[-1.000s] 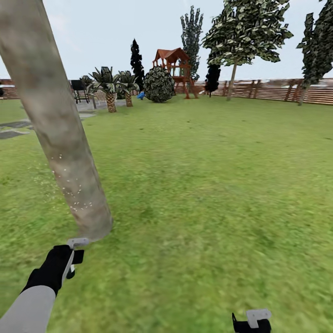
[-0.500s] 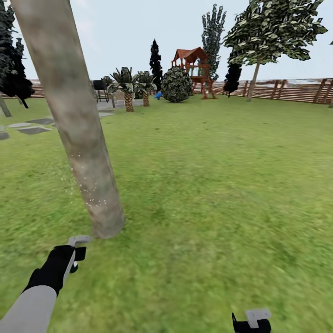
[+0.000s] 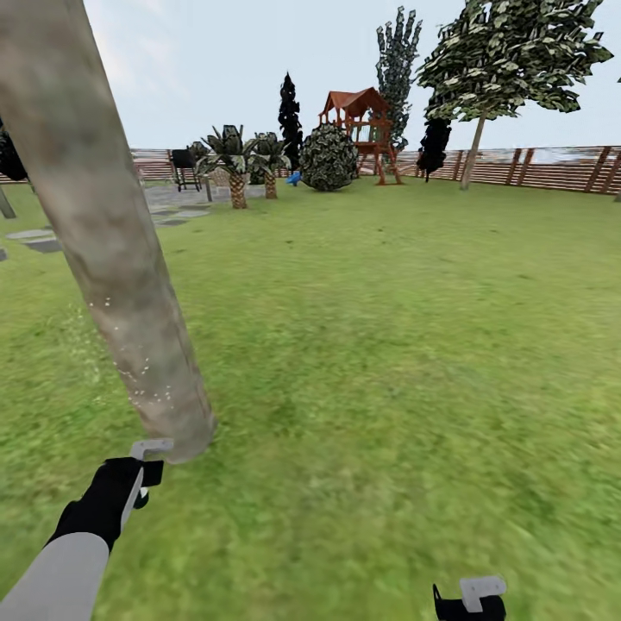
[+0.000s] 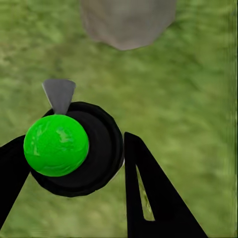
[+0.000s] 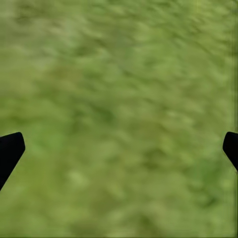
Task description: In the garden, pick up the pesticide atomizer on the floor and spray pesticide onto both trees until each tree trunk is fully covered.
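My left gripper [image 4: 74, 163] is shut on the pesticide atomizer [image 4: 101, 148], a round black bottle whose top shows bright green here. Its grey nozzle [image 4: 59, 94] points toward the base of the tree trunk [image 4: 126, 22]. In the head view my left gripper [image 3: 142, 479] hovers low over the lawn, just short of the foot of that thick pale trunk [image 3: 103, 233], which carries white specks [image 3: 142, 379] low down. The second tree [image 3: 509, 52] stands far off by the fence. My right gripper [image 3: 470, 602] hangs open over grass, nothing between its fingertips [image 5: 11, 148].
Green lawn [image 3: 388, 345] spreads all around. Far back are a brown slat fence [image 3: 543, 168], a red playhouse [image 3: 358, 129], a round bush [image 3: 328, 157], palm-like plants [image 3: 235, 159], black cone trees [image 3: 290, 112] and grey paving slabs [image 3: 34, 237] at the left.
The head view has turned and shifted, so the trunk now looks nearer and further left. Both arms keep the same pose, and the white specks stay on the lower trunk.
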